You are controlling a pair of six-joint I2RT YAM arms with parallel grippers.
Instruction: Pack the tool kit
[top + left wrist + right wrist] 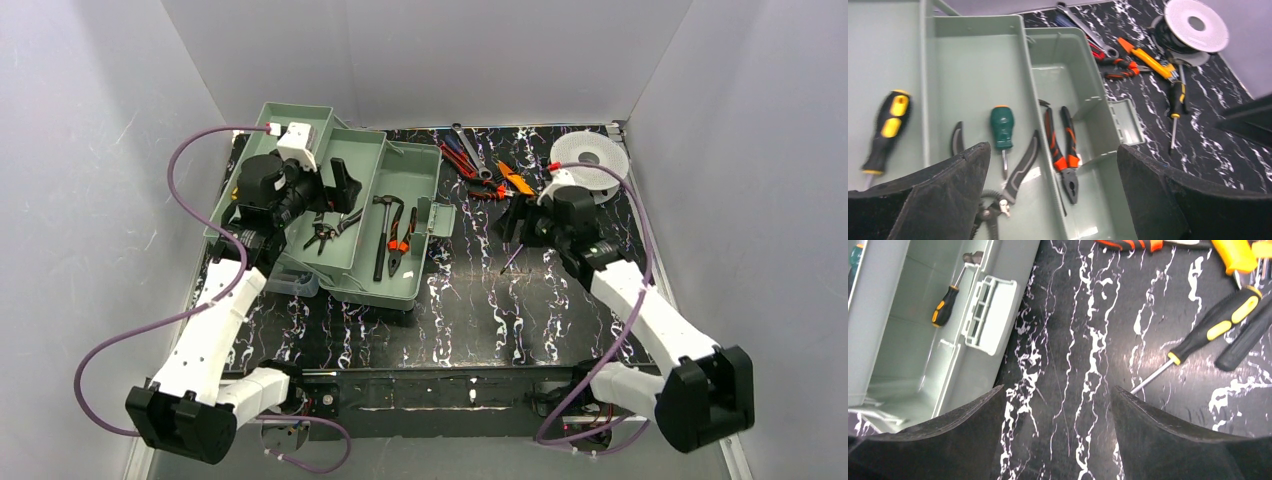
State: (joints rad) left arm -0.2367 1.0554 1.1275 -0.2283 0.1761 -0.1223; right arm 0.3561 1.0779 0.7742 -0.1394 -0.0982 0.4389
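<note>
Tool kit: your tool kit [365, 165] sits open at ten o'clock on the worktop [480, 320].
Left pincer: the left pincer [1053, 150] is released, hanging over the trays.
Left wrist only: a yellow-black screwdriver [887, 130] lies in the nine o'clock tray; your arm hides it from above.
Right pincer: the right pincer [1057, 390] is released, over the worktop.
Right wrist: a loose screwdriver [1218, 327] lies at two o'clock.
Around: a white spool [590, 158] is at one o'clock.

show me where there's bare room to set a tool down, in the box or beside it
Free: the far half of the middle tray, beyond the green-handled screwdriver; the tabletop between the toolbox latch and the black-and-yellow screwdriver. Crowded: the far corner beside the white spool, where wrench and pliers lie bunched.
</note>
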